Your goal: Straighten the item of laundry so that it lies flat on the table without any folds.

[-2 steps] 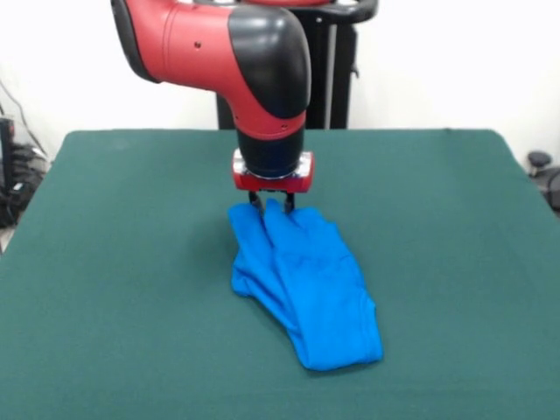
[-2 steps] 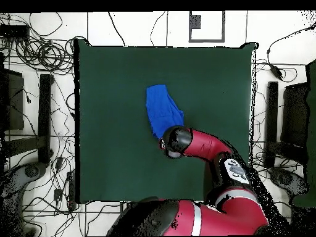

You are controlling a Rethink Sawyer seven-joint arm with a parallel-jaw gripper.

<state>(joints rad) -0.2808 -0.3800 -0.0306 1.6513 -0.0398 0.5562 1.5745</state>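
Pincer (image 1: 272, 202) touches the bunched blue T-shirt's (image 1: 306, 289) far end.

Lots of black cables (image 2: 37, 52) lay tangled on the white floor (image 2: 136, 28) beside the table; a dark square outline (image 2: 207, 26) sat on the floor past the table's far edge.

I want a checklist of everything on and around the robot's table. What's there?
Surface: dark green table, flat.
Job's things: blue T-shirt bunched in a long folded heap near the middle, not flat.
Clutter: nothing seen on the table.
Grippers: gripper at the shirt's far end, its fingertips in the cloth; open or shut unclear.
Cables: many loose cables on the floor around the table.
Surroundings: white wall, black stands beside the table.
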